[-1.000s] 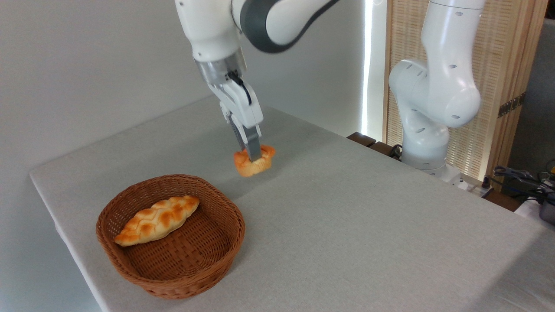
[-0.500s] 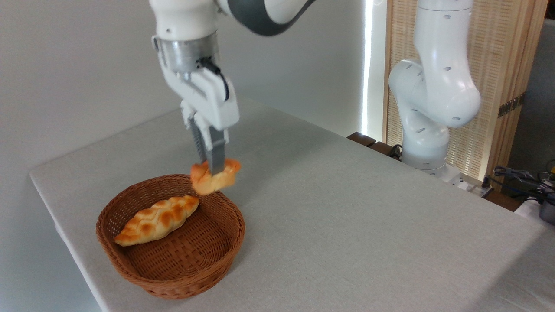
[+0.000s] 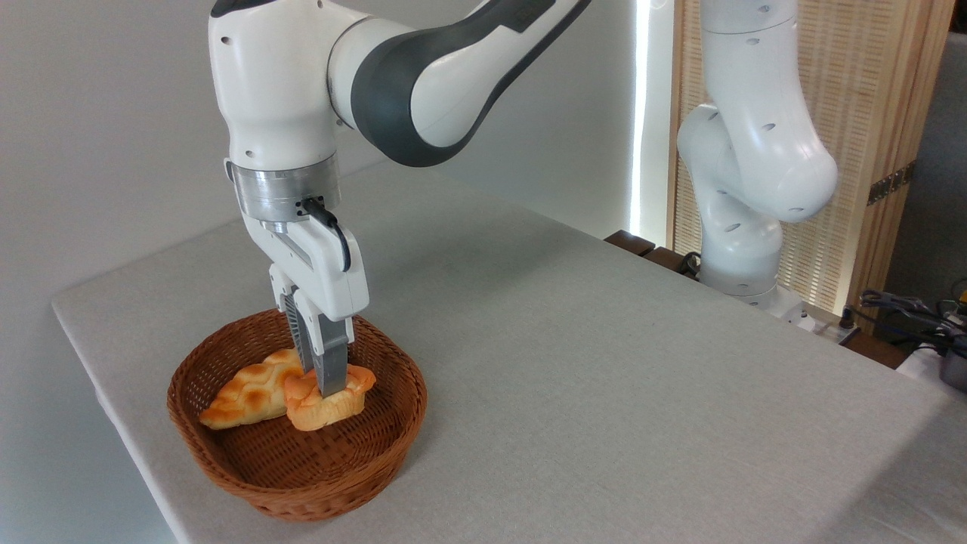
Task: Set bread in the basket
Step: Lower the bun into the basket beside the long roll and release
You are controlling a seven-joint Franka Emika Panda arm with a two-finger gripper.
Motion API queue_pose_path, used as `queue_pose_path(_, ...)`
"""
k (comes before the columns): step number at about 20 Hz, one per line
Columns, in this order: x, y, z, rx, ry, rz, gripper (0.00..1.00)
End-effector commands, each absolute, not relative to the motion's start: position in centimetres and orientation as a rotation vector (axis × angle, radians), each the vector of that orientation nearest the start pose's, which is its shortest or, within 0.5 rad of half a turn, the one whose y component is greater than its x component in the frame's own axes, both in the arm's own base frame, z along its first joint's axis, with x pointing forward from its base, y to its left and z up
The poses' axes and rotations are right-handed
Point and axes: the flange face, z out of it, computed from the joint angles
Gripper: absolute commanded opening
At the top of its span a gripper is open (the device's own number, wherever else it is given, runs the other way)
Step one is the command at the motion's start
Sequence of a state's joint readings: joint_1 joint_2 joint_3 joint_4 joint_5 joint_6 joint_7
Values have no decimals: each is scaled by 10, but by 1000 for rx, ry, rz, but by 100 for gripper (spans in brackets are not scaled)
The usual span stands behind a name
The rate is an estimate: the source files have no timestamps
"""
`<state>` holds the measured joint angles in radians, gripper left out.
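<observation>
A: Currently, what is the layout, largest item first?

B: A grey table fills the lower frame. The arm reaches in from the upper right toward the lower left, with its wrist pointing straight down. Below it sits the basket, near the left table edge.

A: State of the gripper?

B: The gripper is clamped on the bread, its fingers pinching the lumpy orange top from above. The jaws stand narrow, with the bun between them.

A: Where is the bread relative to the basket?

B: It is inside the rim, right of centre. Whether its base rests on the weave or hangs just above cannot be confirmed from this view.

A: What does the coming move turn on?

B: It turns on the vertical relation, in my judgement. The bun lies directly beneath the fingers, so release needs only an opening of the jaws followed by a straight lift.

A: Obstructions?

B: A braided loaf lies in the left half of the basket, its long axis running lower left to upper right. Its right end touches or passes behind the bun. The near rim is clear of the fingers.
</observation>
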<state>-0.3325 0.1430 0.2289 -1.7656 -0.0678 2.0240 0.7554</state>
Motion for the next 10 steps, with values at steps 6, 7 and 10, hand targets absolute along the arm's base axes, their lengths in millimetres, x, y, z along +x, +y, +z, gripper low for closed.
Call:
queue_pose_path(6, 612, -72, 496, -2833, 1281, -202, 100)
queue_pose_path(7, 612, -72, 496, -2833, 1281, -202, 100)
queue_pose_path(10, 612, -71, 502, -2840, 1260, -219, 100)
